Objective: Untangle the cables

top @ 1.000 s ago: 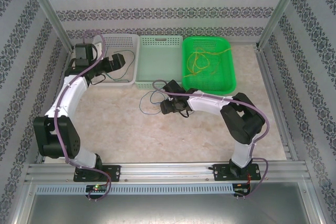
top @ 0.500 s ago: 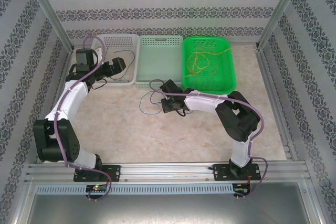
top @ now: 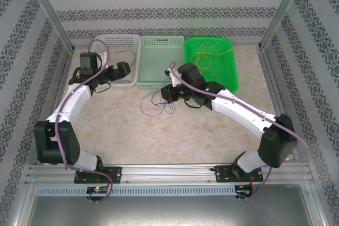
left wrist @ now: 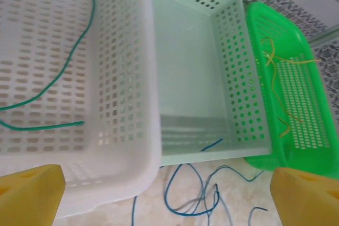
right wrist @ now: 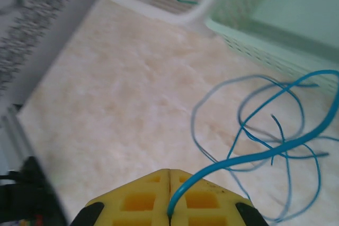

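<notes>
Landmark for all positions: mint basket [top: 161,62], the middle one of three at the far side of the table [top: 122,130]. Right gripper [right wrist: 169,183] hangs just in front of the mint basket's near wall, jaws fully closed on one strand of the blue cable [right wrist: 254,157]. The strand leaves the seam between the yellow fingertips and runs out to the rest of that cable, which lies in loose overlapping loops on the table, just in front of the mint basket. The pinch looks deliberate, near one end, so that lifting would draw the loops out singly rather than drag them as a clump. Left gripper [top: 125,70] is over the white basket [left wrist: 122,78], which touches the mint basket's left wall; its jaws are spread wide and hold nothing. Judged to be parked clear of the right arm's working area. A dark green cable [left wrist: 58,78] lies alone in the white basket. The yellow cables [top: 204,59] lie heaped in the green basket [top: 212,84], on the mint basket's right. The layout suggests one colour per basket, so blue probably goes in the mint basket.
</notes>
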Controlling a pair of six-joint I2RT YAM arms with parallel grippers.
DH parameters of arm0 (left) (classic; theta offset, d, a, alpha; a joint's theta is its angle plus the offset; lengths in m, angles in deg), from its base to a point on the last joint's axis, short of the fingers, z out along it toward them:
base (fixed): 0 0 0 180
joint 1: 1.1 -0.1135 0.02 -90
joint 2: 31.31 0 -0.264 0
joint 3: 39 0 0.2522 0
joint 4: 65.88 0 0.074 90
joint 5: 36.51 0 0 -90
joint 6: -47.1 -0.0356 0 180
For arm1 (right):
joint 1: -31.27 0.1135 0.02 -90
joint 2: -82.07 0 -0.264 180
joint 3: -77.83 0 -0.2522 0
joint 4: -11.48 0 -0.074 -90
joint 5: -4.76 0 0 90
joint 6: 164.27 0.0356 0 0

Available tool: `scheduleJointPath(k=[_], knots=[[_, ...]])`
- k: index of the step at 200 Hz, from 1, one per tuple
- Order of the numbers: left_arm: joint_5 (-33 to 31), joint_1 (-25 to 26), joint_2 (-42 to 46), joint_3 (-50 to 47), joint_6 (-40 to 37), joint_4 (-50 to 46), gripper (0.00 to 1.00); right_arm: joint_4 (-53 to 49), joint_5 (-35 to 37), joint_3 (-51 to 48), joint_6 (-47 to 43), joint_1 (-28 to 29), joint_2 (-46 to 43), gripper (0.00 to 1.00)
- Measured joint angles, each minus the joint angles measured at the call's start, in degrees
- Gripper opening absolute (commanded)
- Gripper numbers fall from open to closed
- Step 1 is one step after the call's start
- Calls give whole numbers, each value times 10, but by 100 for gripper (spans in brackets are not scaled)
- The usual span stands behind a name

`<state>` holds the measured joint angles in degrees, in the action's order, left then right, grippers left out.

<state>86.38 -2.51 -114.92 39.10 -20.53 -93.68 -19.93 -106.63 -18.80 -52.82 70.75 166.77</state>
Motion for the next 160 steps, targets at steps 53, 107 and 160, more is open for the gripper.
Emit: scheduleJointPath(k=[53, 107, 160], knots=[[26, 49, 14, -8, -9, 30, 100, -2, -104, 58, 9, -33, -26, 0], [35, 56, 16, -22, -9, 61, 100, 3, -145, 157, 19, -70, -28, 0], [64, 82, 20, -49, 2, 108, 100, 22, -168, 193, 47, -86, -6, 0]])
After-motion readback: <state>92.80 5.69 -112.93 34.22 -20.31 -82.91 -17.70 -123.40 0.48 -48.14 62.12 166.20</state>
